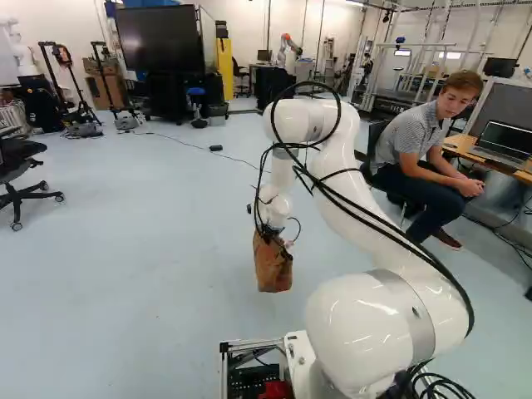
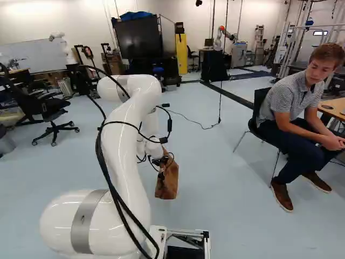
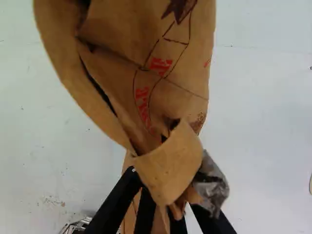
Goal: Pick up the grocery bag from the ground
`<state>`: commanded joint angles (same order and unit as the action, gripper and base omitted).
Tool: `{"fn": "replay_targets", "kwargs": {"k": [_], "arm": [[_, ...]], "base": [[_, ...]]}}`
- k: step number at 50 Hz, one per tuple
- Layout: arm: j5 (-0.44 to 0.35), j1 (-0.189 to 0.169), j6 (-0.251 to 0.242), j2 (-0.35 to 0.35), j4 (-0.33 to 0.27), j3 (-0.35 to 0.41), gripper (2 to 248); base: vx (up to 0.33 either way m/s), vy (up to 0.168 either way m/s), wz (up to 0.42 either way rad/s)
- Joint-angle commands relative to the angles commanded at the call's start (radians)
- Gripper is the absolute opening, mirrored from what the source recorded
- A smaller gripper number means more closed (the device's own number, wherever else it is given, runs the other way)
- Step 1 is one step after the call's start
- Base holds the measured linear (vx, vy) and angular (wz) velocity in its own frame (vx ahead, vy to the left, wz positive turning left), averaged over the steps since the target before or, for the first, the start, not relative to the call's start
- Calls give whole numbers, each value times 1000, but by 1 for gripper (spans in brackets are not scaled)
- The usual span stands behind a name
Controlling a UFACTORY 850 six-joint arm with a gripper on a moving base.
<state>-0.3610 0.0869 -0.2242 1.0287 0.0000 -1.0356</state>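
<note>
Bag (image 1: pixel 273 264): brown paper, hanging below the gripper (image 1: pixel 271 232), ahead of the base; upper end crumpled, lower end wider; that lower end is clear of the floor (image 1: pixel 150 249) in both base views. In the right base view the bag leans slightly, and its upper part is partly covered by the gripper and cables.

Jaws: closed on the bag's gathered neck, as the wrist view shows; folded paper lies between and over the black fingers (image 3: pixel 113 207), hiding the pads and the exact line of contact. The bag's far part runs out of the wrist view; red print and dark lines show on its creased face; a grey, shiny, crumpled scrap (image 3: pixel 212 184) sits against the neck beside one finger; whether it belongs to the bag is unclear. A metallic part (image 3: pixel 75 226) at the edge of the wrist view, beside the fingers, is cut off and cannot be identified.

Arm (image 1: pixel 378 208): reaches ahead and bends down to the gripper; loose black cables cross it; its lowest joint hides part of the base frame (image 1: pixel 249 345), itself cut off at the foot of both base views.

Surroundings: office chair (image 1: pixel 18 170) cut off at the left of the left base view; dark screen (image 1: pixel 160 39) at the back; another robot (image 1: pixel 287 51) beyond, small, its lower part hard to make out.
</note>
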Motion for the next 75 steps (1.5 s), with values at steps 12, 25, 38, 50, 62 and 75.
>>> {"fn": "replay_targets", "kwargs": {"k": [12,25,38,50,62,75], "arm": [[0,1,0,-51,0,46,19],[0,3,0,-108,0,98,19],[0,4,0,-166,0,148,19],[0,5,0,-221,0,194,19],[0,7,0,-276,0,239,19],[0,8,0,-337,0,288,19]], "base": [[0,0,0],[0,0,0],[0,0,0],[0,0,0],[0,0,0],[0,0,0]]}}
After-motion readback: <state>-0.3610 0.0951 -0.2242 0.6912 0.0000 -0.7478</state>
